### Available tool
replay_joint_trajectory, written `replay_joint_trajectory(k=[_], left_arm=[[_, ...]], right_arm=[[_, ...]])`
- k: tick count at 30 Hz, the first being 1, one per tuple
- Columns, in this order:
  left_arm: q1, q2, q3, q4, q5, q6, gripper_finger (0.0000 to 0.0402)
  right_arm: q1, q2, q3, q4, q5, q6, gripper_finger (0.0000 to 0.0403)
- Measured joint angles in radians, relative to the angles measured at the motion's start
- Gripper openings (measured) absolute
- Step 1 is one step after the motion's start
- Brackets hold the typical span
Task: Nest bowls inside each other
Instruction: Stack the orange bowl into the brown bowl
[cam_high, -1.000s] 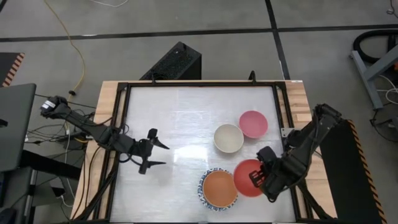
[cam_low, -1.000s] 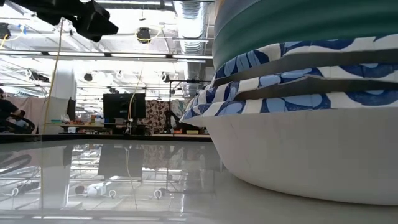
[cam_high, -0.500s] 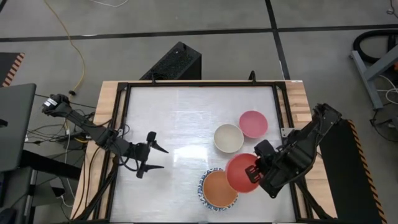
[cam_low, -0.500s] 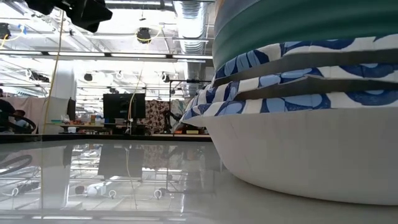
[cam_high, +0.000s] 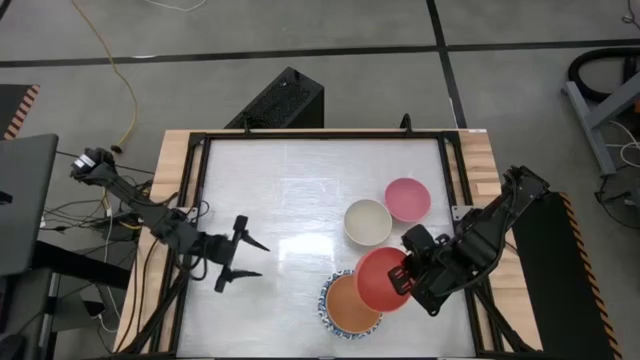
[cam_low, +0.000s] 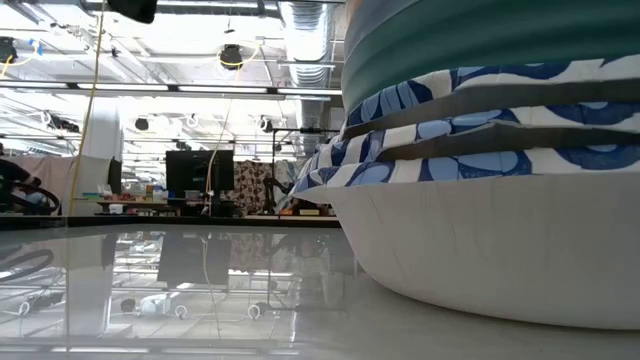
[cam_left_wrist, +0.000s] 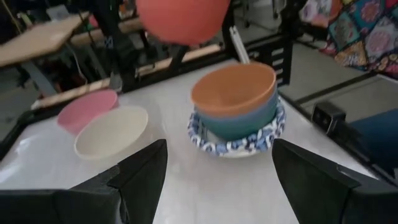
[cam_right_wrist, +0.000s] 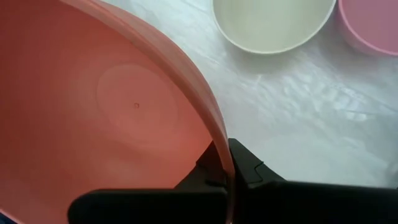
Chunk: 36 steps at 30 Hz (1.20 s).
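My right gripper (cam_high: 403, 282) is shut on a red bowl (cam_high: 382, 278), which it holds above the table with its left part over the right edge of the bowl stack (cam_high: 350, 306). That stack stands near the table's front edge, with an orange bowl (cam_left_wrist: 235, 87) on top, a green one under it and blue-patterned white rims (cam_low: 470, 120) below. A cream bowl (cam_high: 367, 221) and a pink bowl (cam_high: 407, 199) rest on their bases farther back. My left gripper (cam_high: 255, 258) hovers open at the table's left, pointing at the stack. My right gripper pinches the red bowl's rim (cam_right_wrist: 219, 155) on the side toward the table's right, one finger inside the bowl and one outside. The fingers slant down from the right. The bowl is lifted clear, mouth up and tilted, as the left wrist view shows (cam_left_wrist: 183, 18).
A black frame (cam_high: 200, 140) runs around the white tabletop, with wooden strips at both sides. Free room lies across the table's left and far half. In the low view the stack's lowest white bowl (cam_low: 480, 240) fills the right side.
My right gripper has risen and moved toward the table's left, carrying the red bowl from beside the stack to partly over its right edge. My left gripper has drifted a little toward the near-left corner and risen, staying open.
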Motion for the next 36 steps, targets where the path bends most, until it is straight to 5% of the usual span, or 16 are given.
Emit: replay_joint_trajectory(k=[36], left_arm=[[-0.029, 0.089, 0.000, 0.177, 0.083, -0.143, 0.0279]], right_arm=[[-0.131, 0.000, 0.000, 0.094, 0.003, -0.209, 0.0010]])
